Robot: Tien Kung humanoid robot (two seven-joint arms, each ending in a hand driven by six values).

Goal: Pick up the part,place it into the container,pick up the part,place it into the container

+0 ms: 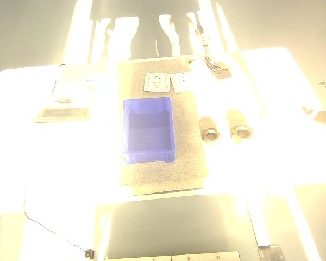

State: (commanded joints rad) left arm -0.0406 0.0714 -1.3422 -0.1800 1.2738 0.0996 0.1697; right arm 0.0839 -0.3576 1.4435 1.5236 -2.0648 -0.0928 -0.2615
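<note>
The blue bin [149,130] sat on the mat [160,179]. Two parts [210,130] [240,128] lay just right of it, near the mat's right edge. Only the right robot hand showed, at the right edge of the view.

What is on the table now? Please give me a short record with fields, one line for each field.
container: blue bin, open top, nothing visible inside
surface under bin: beige mat
parts: two short metal cylinders, side by side, right of the bin, apart from it
behind bin: two pale square plates at the mat's far edge
robot hands: only the right one in view, at the right edge
task progress: both parts lie outside the bin
image quality: strongly overexposed; table edges washed out
</note>
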